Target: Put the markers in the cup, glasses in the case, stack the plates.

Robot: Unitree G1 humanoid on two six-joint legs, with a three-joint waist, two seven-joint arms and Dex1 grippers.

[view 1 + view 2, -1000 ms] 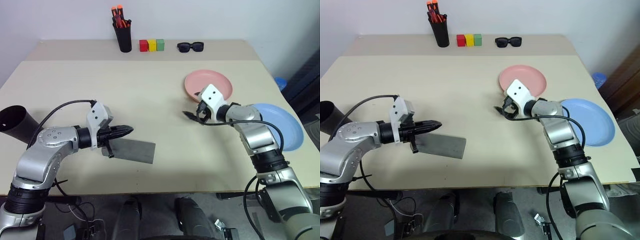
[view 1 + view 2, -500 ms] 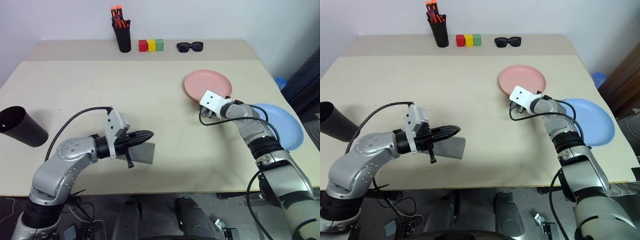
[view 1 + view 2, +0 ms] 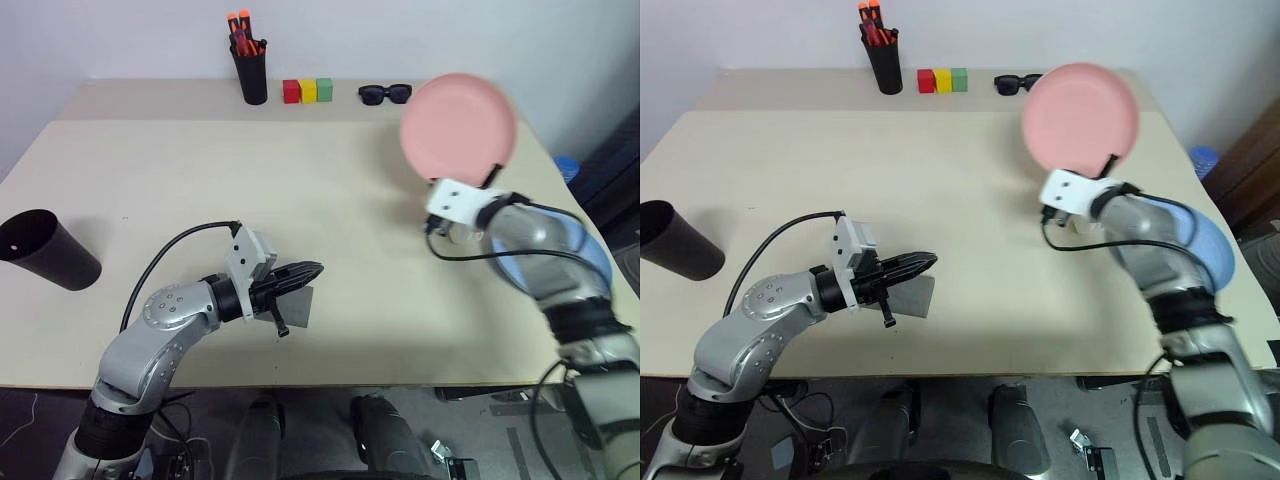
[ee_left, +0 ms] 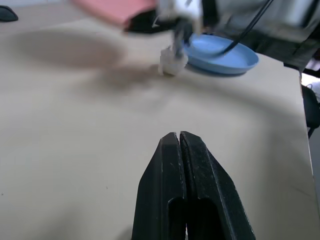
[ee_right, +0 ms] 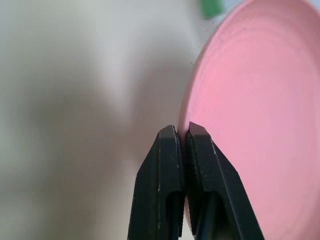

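Orange-capped markers (image 3: 241, 30) in pen holder (image 3: 252, 75)

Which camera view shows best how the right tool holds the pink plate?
The right wrist view: there the right tool is shut on the rim of the pink plate, seen close. Both eye views show the plate lifted off the table, its face tilted toward the camera. The left wrist view catches a blurred pink edge.

cup (image 3: 45, 250): table (image 3: 200, 170), near left
case (image 3: 298, 305): near centre
blue plate (image 4: 222, 54): right
pen holder (image 3: 250, 75): far
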